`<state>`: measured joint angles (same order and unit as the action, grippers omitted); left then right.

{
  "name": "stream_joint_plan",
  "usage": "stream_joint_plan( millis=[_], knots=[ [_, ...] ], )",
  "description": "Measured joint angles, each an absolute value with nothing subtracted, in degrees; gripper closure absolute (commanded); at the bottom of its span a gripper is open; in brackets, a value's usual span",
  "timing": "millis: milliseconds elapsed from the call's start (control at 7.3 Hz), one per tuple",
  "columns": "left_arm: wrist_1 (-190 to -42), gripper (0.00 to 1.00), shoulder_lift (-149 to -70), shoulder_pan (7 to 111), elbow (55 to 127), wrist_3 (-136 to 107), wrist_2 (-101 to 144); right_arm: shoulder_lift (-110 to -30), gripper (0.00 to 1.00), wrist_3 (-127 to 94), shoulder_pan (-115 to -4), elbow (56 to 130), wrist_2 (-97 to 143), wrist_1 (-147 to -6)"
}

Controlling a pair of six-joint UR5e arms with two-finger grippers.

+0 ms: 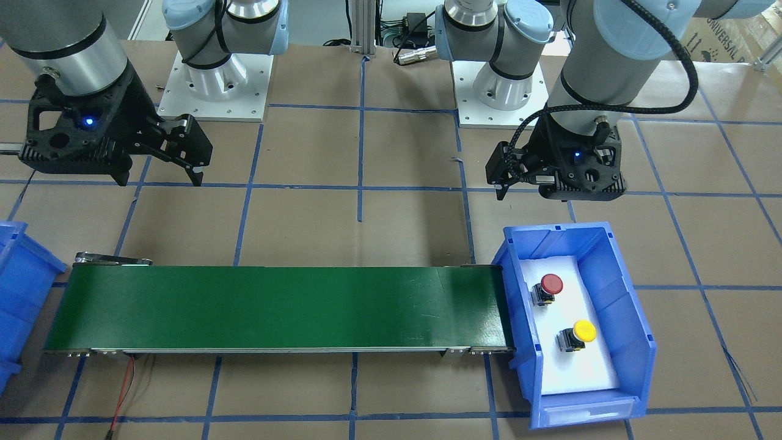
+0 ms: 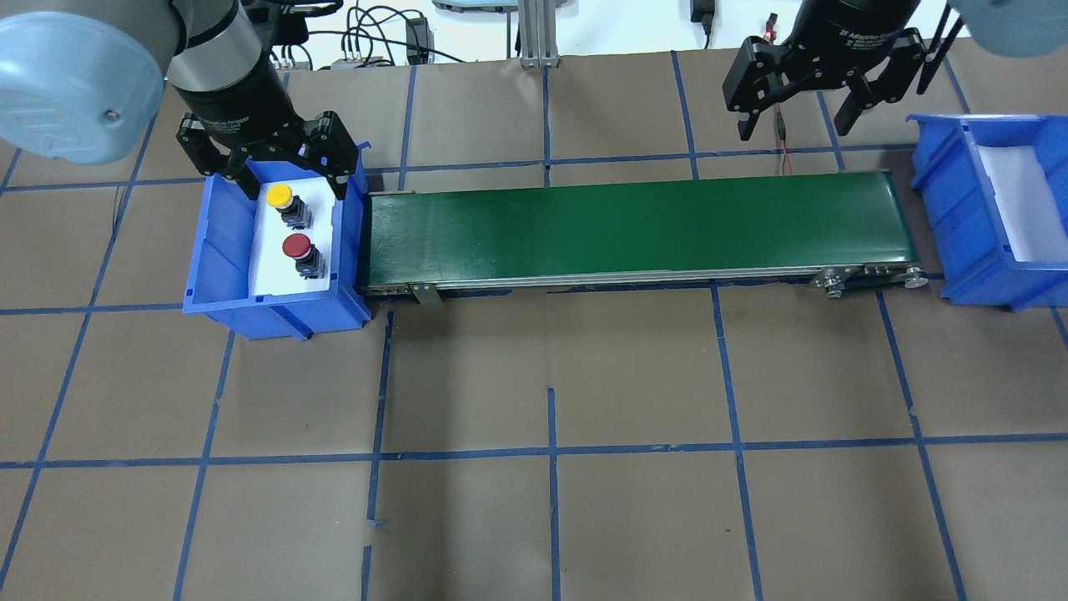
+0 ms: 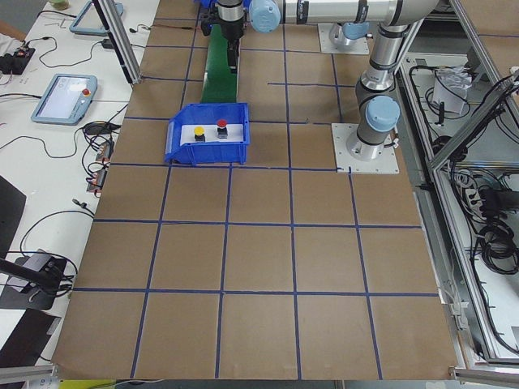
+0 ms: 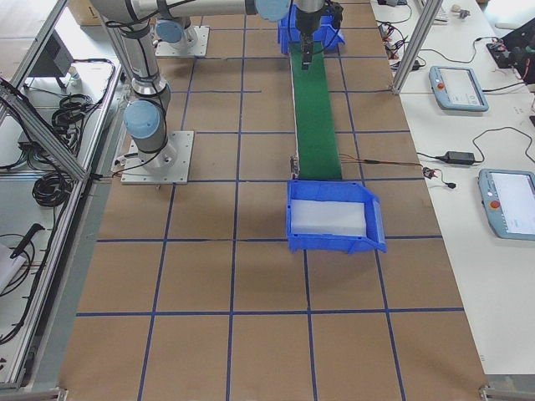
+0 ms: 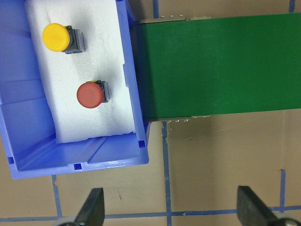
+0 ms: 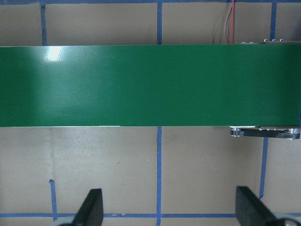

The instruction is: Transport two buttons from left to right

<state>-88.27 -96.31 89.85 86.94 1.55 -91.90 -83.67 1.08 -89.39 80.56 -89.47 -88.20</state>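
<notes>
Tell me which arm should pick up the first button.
Left. The left gripper hangs open close to the blue bin holding the yellow button and red button; the right gripper is at the far end of the conveyor belt.

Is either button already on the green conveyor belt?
No, the red button and the yellow button both sit on the white pad inside the blue bin beside the belt.

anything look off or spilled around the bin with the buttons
Nothing stands out: the red-capped push button and yellow-capped push button sit apart on white padding inside the blue plastic bin.
</notes>
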Motion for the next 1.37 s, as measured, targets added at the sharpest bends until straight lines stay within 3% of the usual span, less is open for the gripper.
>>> stream_joint_plan(
  millis=[685, 1370],
  knots=[
    [-92.2, 0.00, -95.8, 87.6, 86.7, 4.9, -93.1, -83.7, 0.00, 1.0, -89.4, 80.7, -89.4, -88.4],
    [-80.2, 0.00, -113.3, 79.6, 76.3, 8.9, -90.1, -83.6, 0.00, 1.0, -89.5, 80.7, -89.1, -88.5]
  ],
)
